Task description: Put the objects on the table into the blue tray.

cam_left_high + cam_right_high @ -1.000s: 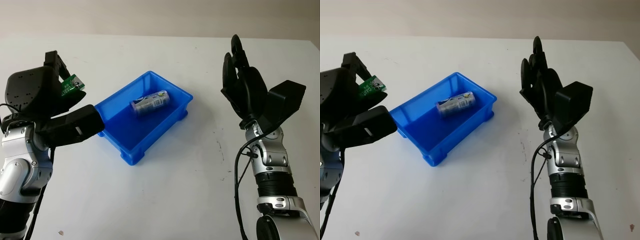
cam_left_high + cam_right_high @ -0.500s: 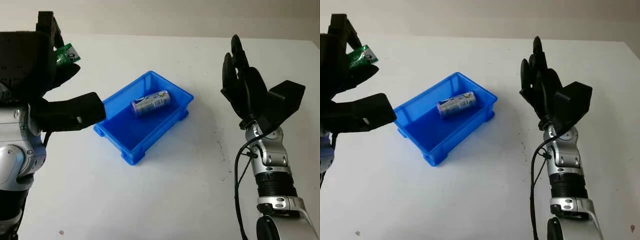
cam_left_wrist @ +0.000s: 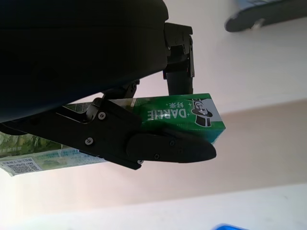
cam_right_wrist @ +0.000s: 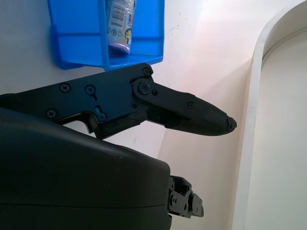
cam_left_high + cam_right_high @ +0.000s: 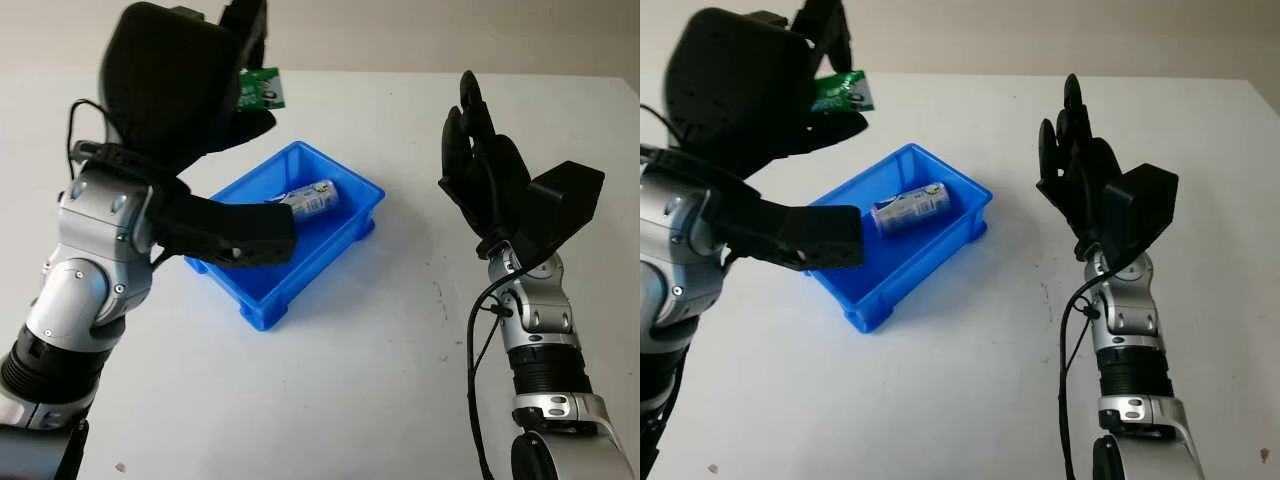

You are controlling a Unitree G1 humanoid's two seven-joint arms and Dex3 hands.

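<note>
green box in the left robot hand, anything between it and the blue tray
Nothing visible does. The left robot hand holds the green box above the blue tray's far-left edge. A can lies inside, leaving bare floor.

Both head eyes look forward and down at the desk [image 5: 330, 380], sharing the blue tray [image 5: 335, 240] from slightly offset spots. Each wrist camera sits very close behind its own fingers [image 3: 168, 146], the right one looking past its fingers [image 4: 192, 112] toward the tray.
</note>
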